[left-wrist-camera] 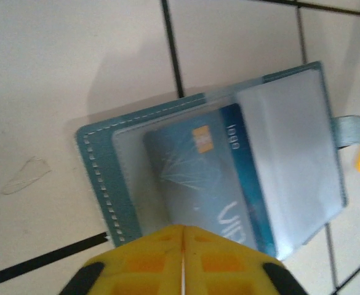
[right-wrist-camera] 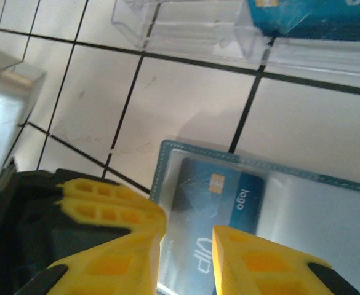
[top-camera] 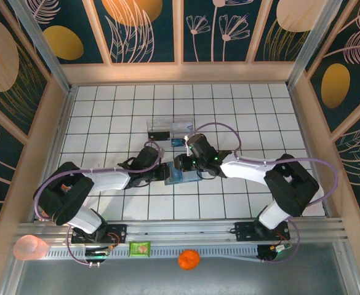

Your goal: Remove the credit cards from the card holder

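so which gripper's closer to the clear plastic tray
Right. The right gripper is over the card holder with the clear plastic tray ahead; the left gripper is at the holder's other side, farther off.

light: bright, even | shadows: soft | wrist views: slightly blurred

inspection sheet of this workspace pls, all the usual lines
surface: white tiled table
job's things: holder open flat between the arms; blue card in its clear sleeve; second card at the tray
clutter: pink object, green packet, orange ball by the near rail
end effectors: left end effector shut at the holder's edge; right end effector open over the holder
cables: purple cables loop along both arms
surroundings: dark floral wall panels
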